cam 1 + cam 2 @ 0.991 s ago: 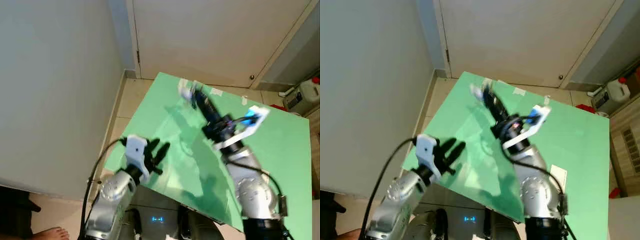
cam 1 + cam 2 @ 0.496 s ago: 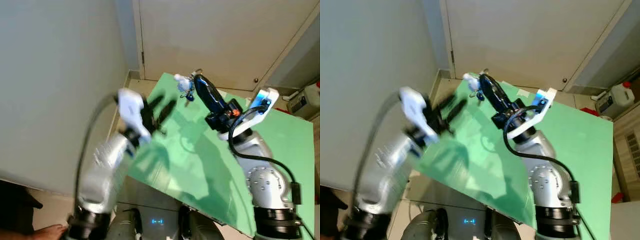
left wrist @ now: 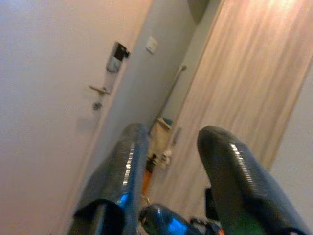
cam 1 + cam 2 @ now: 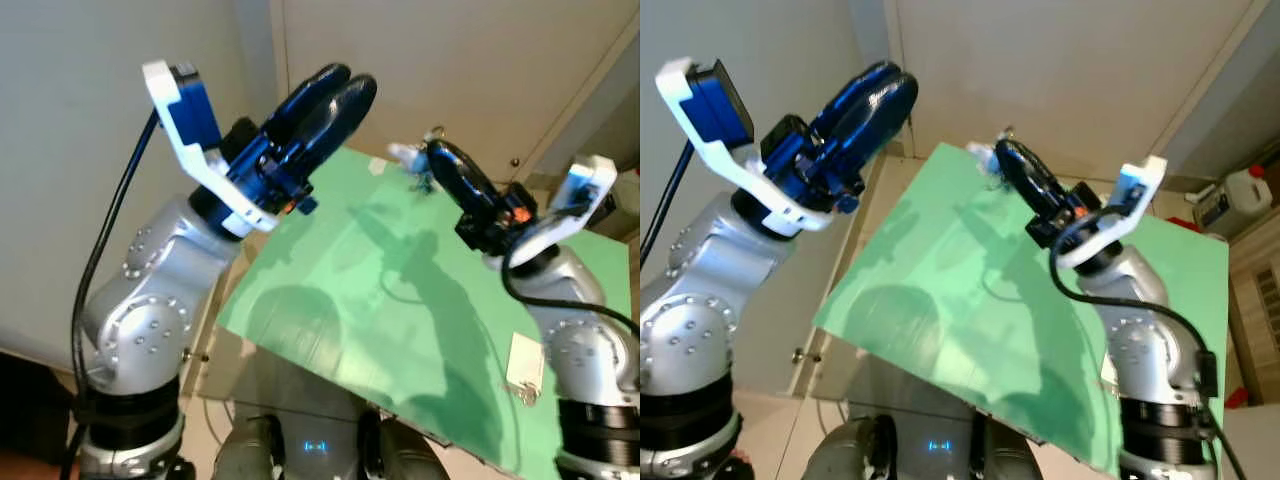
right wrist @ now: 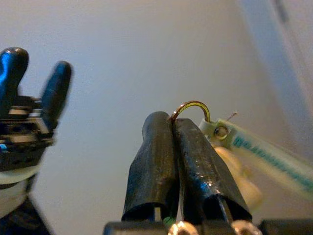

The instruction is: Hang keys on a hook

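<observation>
Right wrist view showed the right gripper (image 5: 182, 128) with its fingers pinched on the keys (image 5: 195, 108), the ring arching just past the fingertips with a tagged strap (image 5: 264, 152) beside, while the left gripper (image 4: 335, 90) stood raised above the green tabletop (image 4: 400, 330), fingers slightly spread.

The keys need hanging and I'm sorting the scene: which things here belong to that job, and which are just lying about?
Part of the job:
- keys, their ring pinched at the right gripper, jaws shut
- left gripper, raised, jaws apart, holding nothing

Just lying about:
- green table
- white tag lying on the table by the right arm
- white jug on the floor
- door
</observation>
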{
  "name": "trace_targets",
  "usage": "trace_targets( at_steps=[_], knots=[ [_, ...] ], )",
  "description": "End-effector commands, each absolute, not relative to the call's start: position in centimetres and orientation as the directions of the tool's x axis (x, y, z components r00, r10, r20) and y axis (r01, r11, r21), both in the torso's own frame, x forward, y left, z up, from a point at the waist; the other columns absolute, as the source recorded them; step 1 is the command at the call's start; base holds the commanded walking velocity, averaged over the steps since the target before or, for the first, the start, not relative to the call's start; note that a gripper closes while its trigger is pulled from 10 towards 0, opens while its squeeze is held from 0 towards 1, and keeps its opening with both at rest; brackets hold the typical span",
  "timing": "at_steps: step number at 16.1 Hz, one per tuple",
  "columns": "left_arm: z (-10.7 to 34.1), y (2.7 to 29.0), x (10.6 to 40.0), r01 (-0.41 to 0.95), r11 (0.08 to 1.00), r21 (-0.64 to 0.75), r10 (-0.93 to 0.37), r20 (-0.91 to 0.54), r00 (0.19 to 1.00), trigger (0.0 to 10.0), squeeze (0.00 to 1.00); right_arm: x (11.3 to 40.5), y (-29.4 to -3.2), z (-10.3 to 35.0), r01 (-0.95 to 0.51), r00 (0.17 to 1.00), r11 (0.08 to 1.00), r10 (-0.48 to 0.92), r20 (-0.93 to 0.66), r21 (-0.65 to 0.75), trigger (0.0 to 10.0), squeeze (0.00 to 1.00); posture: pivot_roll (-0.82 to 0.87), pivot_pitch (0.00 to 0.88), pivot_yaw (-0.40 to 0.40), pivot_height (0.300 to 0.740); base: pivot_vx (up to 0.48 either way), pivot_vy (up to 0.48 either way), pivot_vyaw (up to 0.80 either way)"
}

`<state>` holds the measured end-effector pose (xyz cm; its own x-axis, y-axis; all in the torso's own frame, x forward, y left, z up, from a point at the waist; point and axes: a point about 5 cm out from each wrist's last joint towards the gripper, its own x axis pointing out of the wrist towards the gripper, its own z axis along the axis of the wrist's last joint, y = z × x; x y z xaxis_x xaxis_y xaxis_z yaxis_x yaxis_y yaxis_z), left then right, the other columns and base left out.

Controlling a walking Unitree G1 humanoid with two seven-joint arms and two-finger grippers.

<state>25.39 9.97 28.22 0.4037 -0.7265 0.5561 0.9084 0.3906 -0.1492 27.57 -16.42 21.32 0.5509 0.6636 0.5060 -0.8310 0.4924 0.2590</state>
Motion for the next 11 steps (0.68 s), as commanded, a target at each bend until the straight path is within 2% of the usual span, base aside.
trace_targets(
  at_steps=[1,4,7,9,11],
  knots=[
    [27.4,10.3,25.6,0.909,0.367,-0.198,-0.735,0.537,0.414,10.0,1.0,26.7,-17.1,22.7,-0.873,0.478,0.442,0.688,0.546,0.207,10.0,0.0,0.08,0.178,0.009,0.74,0.0,0.0,0.0],
    [27.1,10.4,25.9,0.906,0.36,-0.224,-0.741,0.521,0.423,10.0,1.0,26.3,-18.2,23.9,-0.897,0.426,0.396,0.665,0.613,0.194,10.0,0.0,0.08,0.178,0.009,0.74,0.0,0.0,0.0],
    [26.6,10.2,26.1,0.903,0.381,-0.201,-0.768,0.475,0.429,10.0,1.0,25.5,-18.1,24.6,-0.929,0.359,0.327,0.67,0.65,0.176,10.0,0.0,0.08,0.179,0.012,0.74,0.0,0.0,0.0],
    [26.5,9.6,26.0,0.91,0.396,-0.12,-0.812,0.417,0.409,10.0,1.0,25.1,-17.4,24.6,-0.944,0.325,0.282,0.694,0.642,0.174,10.0,0.0,0.08,0.181,0.009,0.74,0.0,0.0,0.0],
    [26.6,9.1,26.1,0.9,0.435,0.025,-0.851,0.337,0.402,10.0,1.0,24.5,-16.5,24.8,-0.962,0.274,0.223,0.724,0.633,0.161,10.0,0.0,0.08,0.178,0.008,0.74,0.0,0.0,0.0]
  ],
)
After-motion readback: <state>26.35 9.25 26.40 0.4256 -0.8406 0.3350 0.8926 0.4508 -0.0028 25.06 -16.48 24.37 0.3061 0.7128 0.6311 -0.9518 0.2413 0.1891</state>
